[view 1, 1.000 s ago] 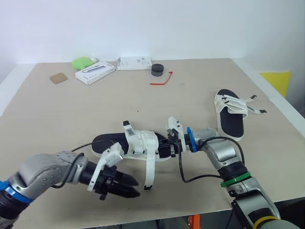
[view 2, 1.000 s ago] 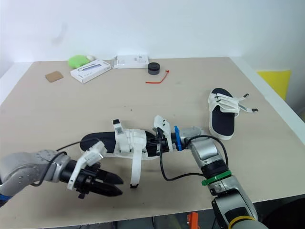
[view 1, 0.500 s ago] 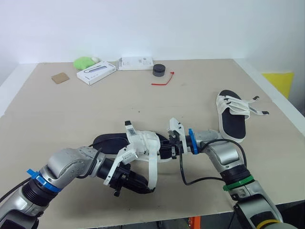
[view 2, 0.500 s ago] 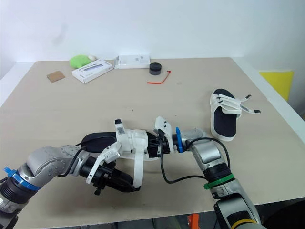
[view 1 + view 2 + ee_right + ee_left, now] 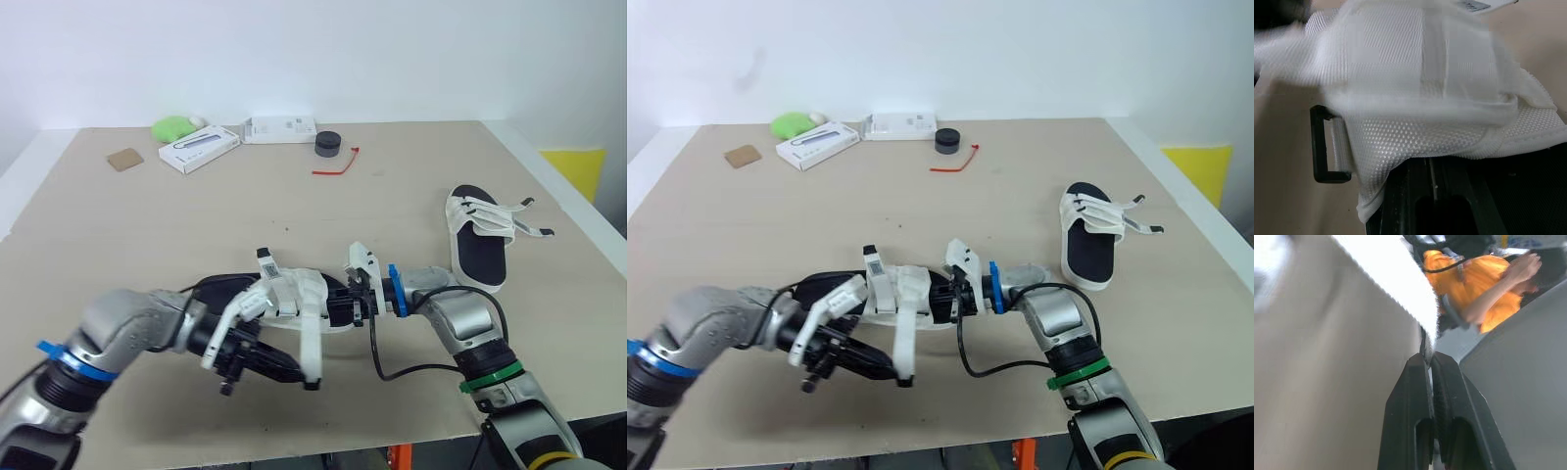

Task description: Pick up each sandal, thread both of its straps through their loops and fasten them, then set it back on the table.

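Left eye view, lower centre: the sandal sits on or just above the table; I cannot tell which. The right gripper is shut over the insole, its tips at the edge of the white upper, probably to steady it while the other arm works. The left gripper is pinched tight on the free end of a strap hanging off the sandal's near side. Its fingers nearly touch, with the strap edge between them. Holding the tip should let it feed the strap through the black loop. At mid-right, the second sandal lies with straps loose.
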Robot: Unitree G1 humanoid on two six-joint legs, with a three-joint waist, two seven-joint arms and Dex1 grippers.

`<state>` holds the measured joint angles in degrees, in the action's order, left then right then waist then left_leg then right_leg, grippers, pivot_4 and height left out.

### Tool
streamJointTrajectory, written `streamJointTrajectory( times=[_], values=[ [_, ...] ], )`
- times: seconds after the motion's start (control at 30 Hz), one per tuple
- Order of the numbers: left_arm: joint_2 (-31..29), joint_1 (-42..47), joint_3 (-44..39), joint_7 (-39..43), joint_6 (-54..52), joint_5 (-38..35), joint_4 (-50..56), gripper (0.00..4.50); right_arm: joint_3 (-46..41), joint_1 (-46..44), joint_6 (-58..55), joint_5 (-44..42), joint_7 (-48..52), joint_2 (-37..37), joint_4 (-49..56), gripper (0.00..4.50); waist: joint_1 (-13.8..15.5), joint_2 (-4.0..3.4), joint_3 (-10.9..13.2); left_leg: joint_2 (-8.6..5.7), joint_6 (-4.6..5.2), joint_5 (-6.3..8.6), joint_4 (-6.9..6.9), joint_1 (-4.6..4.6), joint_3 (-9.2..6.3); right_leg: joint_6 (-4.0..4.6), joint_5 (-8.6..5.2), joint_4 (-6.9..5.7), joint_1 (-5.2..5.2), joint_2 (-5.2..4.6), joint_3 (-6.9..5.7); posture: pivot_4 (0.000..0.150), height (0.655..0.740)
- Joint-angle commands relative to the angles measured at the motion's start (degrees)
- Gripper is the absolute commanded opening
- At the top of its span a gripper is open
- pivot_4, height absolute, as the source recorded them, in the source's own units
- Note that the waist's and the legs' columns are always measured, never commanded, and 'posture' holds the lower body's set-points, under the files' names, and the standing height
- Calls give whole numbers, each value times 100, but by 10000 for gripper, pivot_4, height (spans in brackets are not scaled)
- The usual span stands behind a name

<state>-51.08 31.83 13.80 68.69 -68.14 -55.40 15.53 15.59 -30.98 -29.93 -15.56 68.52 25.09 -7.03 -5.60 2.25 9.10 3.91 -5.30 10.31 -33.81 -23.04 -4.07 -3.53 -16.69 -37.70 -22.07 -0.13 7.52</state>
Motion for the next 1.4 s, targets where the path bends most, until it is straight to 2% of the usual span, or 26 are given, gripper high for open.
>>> streamJointTrajectory(
  times=[0.03, 0.2, 0.37, 0.63, 0.87, 1.13, 1.4],
  values=[
    [86, 735, -341, 327, -278, -204, -607, 1199, 460, 280, -268, 321, -75, 19, -613, 0, -2, 0, 0, -2, -1, 0, -6, 0, 0, -1, 0, 0, -1, -2, 0, 1500, 7400],
    [1033, 1510, -397, -142, -682, -128, -1508, 1199, 499, 151, -202, 336, -98, -156, -772, 0, -19, 8, -3, -3, 0, 0, -13, 2, -2, -4, 5, 0, 11, 0, -3, 1500, 7400],
    [1307, 1533, 146, 9, -356, 446, -1677, 1199, 486, 158, -189, 345, -103, -189, -795, 0, -76, 1, -1, 0, 1, 0, -11, 2, -9, -18, 19, -27, 14, 14, 3, 1500, 7400],
    [1395, 1665, 831, 616, 532, 1496, -2433, 1199, 455, 270, -238, 319, -134, -125, -676, 0, -58, 1, -3, 0, 1, -2, -16, 5, -15, -15, 15, -37, 17, 16, 1, 1500, 7400],
    [1824, 2012, 641, 738, 672, 1738, -2966, 1199, 433, 293, -273, 314, -160, -109, -635, 0, -46, -4, -7, 0, 1, -2, -19, 5, -15, -8, 11, -37, 19, 16, 1, 1500, 7400],
    [1468, 1751, 1144, 1177, 1417, 2528, -2805, 1199, 425, 306, -276, 311, -173, -113, -623, 0, -45, -9, -8, 0, 1, -2, -18, 4, -16, -17, 13, -37, 20, 16, 2, 1500, 7400],
    [1514, 1839, 1030, 1368, 1104, 2468, -2756, 1199, 437, 270, -249, 320, -167, -145, -674, 0, -45, -9, -8, 0, 2, -1, -18, 5, -17, -15, 11, -38, 21, 17, 1, 1500, 7400]
  ],
)
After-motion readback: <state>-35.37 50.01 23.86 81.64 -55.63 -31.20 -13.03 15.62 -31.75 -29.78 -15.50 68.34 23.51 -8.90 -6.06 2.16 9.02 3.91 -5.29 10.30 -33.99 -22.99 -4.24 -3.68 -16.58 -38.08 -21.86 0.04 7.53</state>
